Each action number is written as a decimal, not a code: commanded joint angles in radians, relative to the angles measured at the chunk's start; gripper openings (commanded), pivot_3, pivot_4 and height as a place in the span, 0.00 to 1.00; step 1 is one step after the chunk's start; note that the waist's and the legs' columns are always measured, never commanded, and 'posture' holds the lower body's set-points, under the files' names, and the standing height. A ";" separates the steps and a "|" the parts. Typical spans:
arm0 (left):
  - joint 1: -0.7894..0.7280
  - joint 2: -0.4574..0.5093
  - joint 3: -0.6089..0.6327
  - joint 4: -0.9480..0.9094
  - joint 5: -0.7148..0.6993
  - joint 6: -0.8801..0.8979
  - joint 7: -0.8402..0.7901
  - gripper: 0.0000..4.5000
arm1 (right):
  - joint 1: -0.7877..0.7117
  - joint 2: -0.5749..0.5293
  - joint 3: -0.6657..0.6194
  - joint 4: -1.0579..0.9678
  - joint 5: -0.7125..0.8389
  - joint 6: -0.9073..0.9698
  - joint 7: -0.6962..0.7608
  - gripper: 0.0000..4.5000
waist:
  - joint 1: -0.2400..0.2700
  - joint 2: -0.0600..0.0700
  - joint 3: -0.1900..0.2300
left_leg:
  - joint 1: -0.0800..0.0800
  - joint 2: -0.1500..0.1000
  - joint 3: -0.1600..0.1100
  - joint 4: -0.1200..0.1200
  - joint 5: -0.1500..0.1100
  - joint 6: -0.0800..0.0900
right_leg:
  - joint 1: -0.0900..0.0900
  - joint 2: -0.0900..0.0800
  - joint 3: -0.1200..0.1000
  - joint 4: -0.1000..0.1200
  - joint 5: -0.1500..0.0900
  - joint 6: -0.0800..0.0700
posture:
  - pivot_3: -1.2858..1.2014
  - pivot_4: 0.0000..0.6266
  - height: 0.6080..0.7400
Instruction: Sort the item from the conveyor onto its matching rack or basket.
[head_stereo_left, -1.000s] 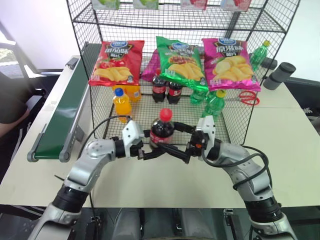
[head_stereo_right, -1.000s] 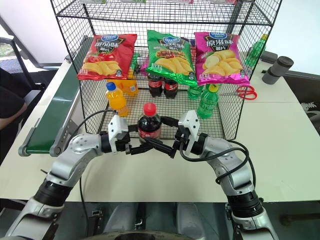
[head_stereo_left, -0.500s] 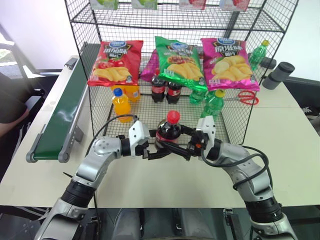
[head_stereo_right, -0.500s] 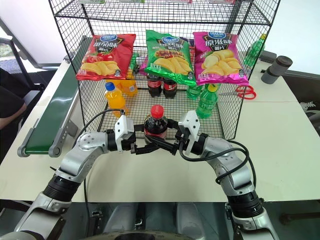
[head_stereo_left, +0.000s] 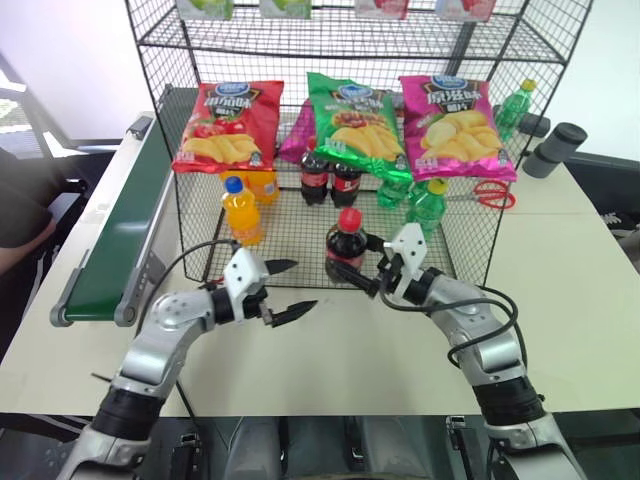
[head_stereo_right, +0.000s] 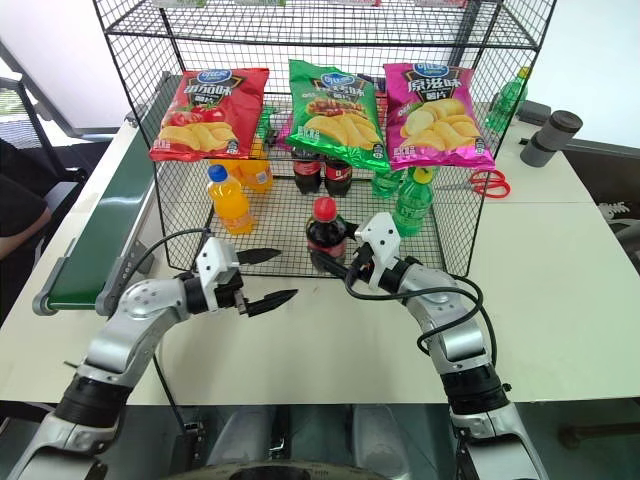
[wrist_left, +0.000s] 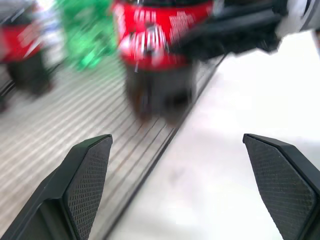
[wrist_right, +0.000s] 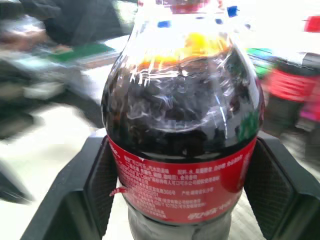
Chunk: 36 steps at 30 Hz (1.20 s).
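While the right end effector (head_stereo_left: 362, 280) clamps the cola bottle (head_stereo_left: 346, 247) at the basket's front edge (head_stereo_left: 300, 287), the left end effector (head_stereo_left: 290, 290) (fingers spread, empty) sits over bare table (head_stereo_left: 340, 350).

Pale tabletop (head_stereo_left: 560, 290), white wall (head_stereo_left: 60, 60) behind, red-handled scissors (head_stereo_left: 490, 195) and dark cylinder (head_stereo_left: 555, 150) near its far right corner.

You are looking at a lab set up like a small shop. A black wire shelf (head_stereo_left: 300, 40) holds chip bags (head_stereo_left: 225, 125) and drink bottles (head_stereo_left: 243, 210). A green conveyor (head_stereo_left: 115, 240) runs along the white table (head_stereo_left: 560, 300).
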 joint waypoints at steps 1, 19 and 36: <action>0.061 0.002 0.078 -0.060 0.003 -0.046 0.058 0.99 | -0.076 0.069 -0.033 0.126 -0.068 -0.140 -0.123 0.65 | 0.000 0.000 0.000 | 0.000 0.000 0.000 0.000 0.000 0.000 | 0.000 -0.001 0.000 0.000 0.000 0.000 | 0.52 0.24 1.00; 0.160 -0.111 0.148 -0.167 -0.048 -0.028 0.219 0.99 | -0.425 0.243 -0.102 0.876 -0.143 -0.523 -0.281 0.65 | -0.016 0.001 0.000 | 0.000 -0.002 0.002 0.000 0.000 -0.001 | -0.001 -0.007 -0.001 0.002 0.000 0.000 | 0.52 0.24 1.00; 0.128 -0.117 0.134 -0.156 -0.053 -0.017 0.220 1.00 | -0.331 0.169 -0.123 0.754 -0.110 -0.557 -0.101 0.99 | -0.025 0.001 0.000 | 0.001 -0.002 0.001 0.000 0.000 -0.001 | 0.000 -0.008 -0.001 0.004 0.000 0.000 | 0.52 0.24 1.00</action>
